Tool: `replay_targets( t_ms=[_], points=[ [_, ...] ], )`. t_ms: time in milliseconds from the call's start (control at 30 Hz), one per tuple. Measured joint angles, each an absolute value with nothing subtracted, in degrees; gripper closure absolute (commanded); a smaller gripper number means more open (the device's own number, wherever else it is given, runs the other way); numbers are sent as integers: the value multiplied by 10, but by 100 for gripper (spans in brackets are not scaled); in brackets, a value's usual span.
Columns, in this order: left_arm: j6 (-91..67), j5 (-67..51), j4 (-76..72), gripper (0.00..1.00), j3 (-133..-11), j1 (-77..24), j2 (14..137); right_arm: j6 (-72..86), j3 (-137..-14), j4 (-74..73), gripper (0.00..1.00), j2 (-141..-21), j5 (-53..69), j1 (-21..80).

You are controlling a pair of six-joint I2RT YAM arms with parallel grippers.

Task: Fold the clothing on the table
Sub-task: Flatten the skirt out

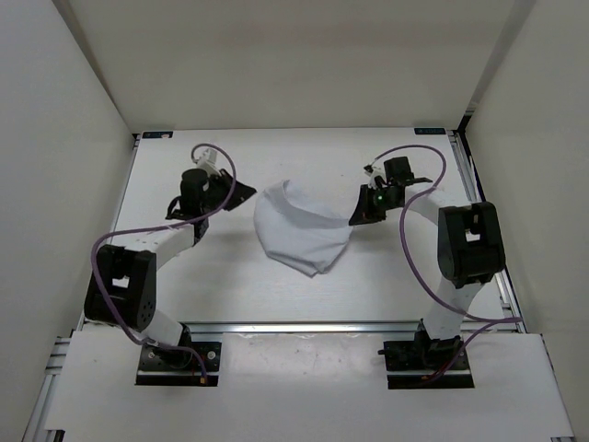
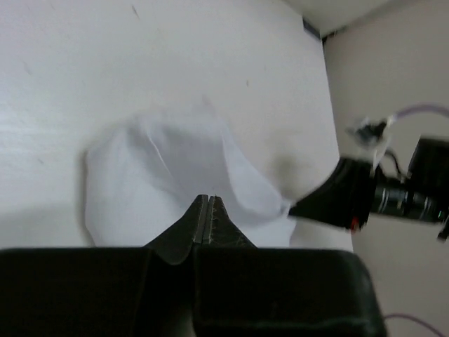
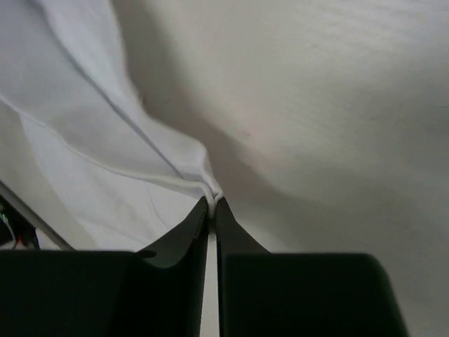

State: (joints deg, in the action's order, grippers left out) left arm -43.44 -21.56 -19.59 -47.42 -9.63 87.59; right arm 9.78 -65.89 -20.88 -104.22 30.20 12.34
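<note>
The clothing [image 1: 299, 230] lay rumpled on the table [image 1: 230, 285], no fold finished. The right gripper [image 1: 355, 218] pinched its raised right edge. The left gripper [image 1: 247, 193] was pressed together well above the table, holding nothing.

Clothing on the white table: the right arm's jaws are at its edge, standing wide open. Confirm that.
Not open. The right arm's jaws are shut, pinching the edge of the clothing between their tips, as the right wrist view shows. The rest holds: the clothing is on the white table, and those jaws are at its edge.
</note>
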Motion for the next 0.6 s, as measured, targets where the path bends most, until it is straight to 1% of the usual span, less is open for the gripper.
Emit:
replay_targets(
  t_ms=[33, 167, 267, 400, 433, 467, 600],
  points=[
    [-429, -213, -192, 99, -460, -114, 868, 105, -670, -208, 82, -1051, 292, 116],
    [-418, -211, -178, 99, -432, -192, 863, 127, -701, -209, 75, -1077, 258, 93],
    [-417, -211, -181, 99, -427, -233, 866, 131, -716, -217, 73, -1076, 231, 86],
    [-420, -199, -193, 99, -433, -247, 889, 126, -757, -239, 73, -1070, 206, 88],
    [-419, -190, -192, 100, -440, -249, 903, 125, -761, -241, 72, -1065, 202, 91],
    [-417, -181, -191, 100, -450, -253, 919, 124, -762, -243, 73, -1056, 197, 92],
    [-399, -140, -173, 100, -492, -281, 985, 120, -762, -261, 73, -1020, 196, 100]
  ],
)
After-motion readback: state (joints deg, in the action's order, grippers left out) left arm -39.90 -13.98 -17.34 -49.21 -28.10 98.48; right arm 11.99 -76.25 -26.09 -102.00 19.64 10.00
